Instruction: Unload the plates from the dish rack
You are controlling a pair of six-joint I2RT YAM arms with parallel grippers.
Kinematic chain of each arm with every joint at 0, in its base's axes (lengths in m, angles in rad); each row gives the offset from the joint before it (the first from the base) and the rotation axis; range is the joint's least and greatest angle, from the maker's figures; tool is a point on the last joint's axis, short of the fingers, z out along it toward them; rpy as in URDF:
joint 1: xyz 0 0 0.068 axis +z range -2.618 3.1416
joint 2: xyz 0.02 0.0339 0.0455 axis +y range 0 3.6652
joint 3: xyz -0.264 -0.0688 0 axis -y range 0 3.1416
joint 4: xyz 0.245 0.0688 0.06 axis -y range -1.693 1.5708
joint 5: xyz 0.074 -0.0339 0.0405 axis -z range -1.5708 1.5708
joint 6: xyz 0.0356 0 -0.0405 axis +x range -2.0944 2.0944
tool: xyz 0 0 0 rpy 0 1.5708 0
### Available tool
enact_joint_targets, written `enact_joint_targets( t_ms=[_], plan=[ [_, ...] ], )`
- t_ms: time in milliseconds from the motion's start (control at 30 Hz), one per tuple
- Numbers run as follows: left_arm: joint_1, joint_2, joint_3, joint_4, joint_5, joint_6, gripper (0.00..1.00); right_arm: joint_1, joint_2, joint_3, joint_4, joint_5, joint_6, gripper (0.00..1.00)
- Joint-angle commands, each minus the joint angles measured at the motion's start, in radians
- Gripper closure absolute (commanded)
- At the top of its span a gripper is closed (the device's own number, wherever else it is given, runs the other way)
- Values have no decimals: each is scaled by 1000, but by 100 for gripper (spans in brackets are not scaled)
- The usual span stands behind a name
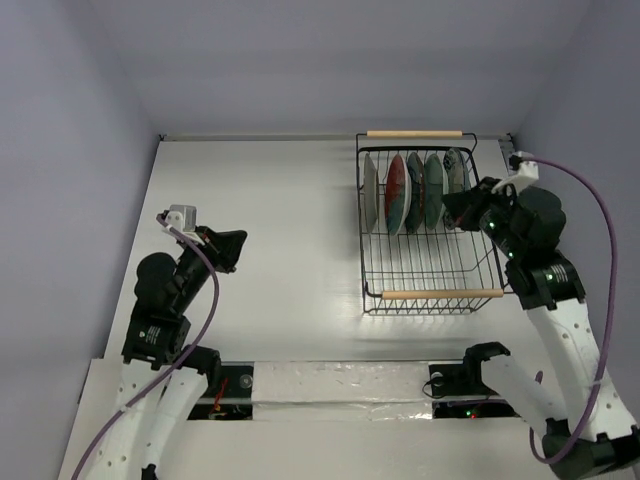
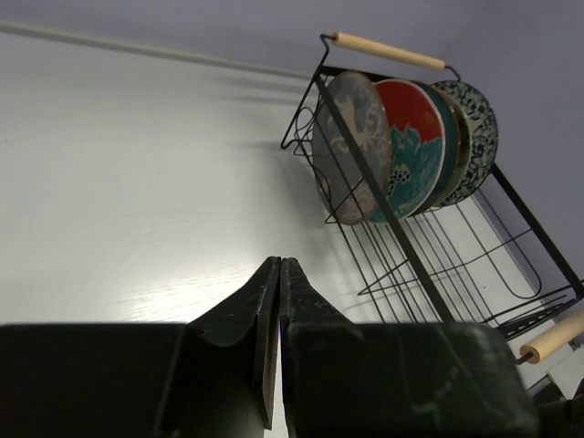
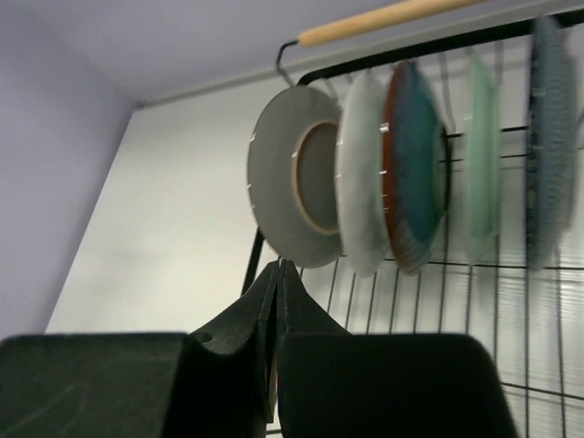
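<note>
The black wire dish rack [image 1: 430, 262] sits on the white surface [image 1: 270, 230] towards the far right, one light wooden handle [image 1: 414, 133] at its far end and another [image 1: 442, 294] at its near end. Five plates stand on edge in a close row in the far half of the rack, and the near half holds only bare wire. From left to right they are the dark grey reindeer plate [image 2: 351, 146], the red plate with a teal flower [image 2: 411, 128], a teal plate [image 3: 420, 164], a pale green plate [image 3: 482, 164] and the white plate with a blue ornate rim [image 2: 479, 119]. The right claw [image 3: 278, 266] is at the right side of the rack, close by the white and blue plate. Its fingers are pressed together with nothing between them, and its wrist view of the plates is blurred. The left claw [image 2: 278, 265] is over bare surface well to the left of the rack, pointing towards it, its fingers likewise pressed together and gripping nothing
</note>
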Motion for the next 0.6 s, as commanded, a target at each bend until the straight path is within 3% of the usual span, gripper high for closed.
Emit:
enact_joint_targets(
  t_ms=[0, 133, 200, 233, 267, 367, 567],
  plan=[
    [-4, 34, 17, 6, -19, -5, 100, 108, 66, 102, -31, 146, -58, 100],
    [-4, 31, 12, 7, -27, -10, 100, 135, 146, 182, -85, 378, -106, 100],
    [-4, 32, 12, 10, -21, -10, 99, 135, 199, 220, -117, 503, -118, 90],
    [-4, 32, 12, 10, -19, -10, 97, 135, 213, 228, -116, 542, -123, 85],
    [-4, 31, 11, 12, -15, -10, 93, 135, 226, 239, -114, 592, -133, 72],
    [-4, 26, 11, 16, 3, -5, 85, 135, 287, 265, -114, 648, -153, 45],
    [-13, 29, 9, 18, 13, -1, 69, 90, 434, 323, -163, 746, -183, 41]
  ],
)
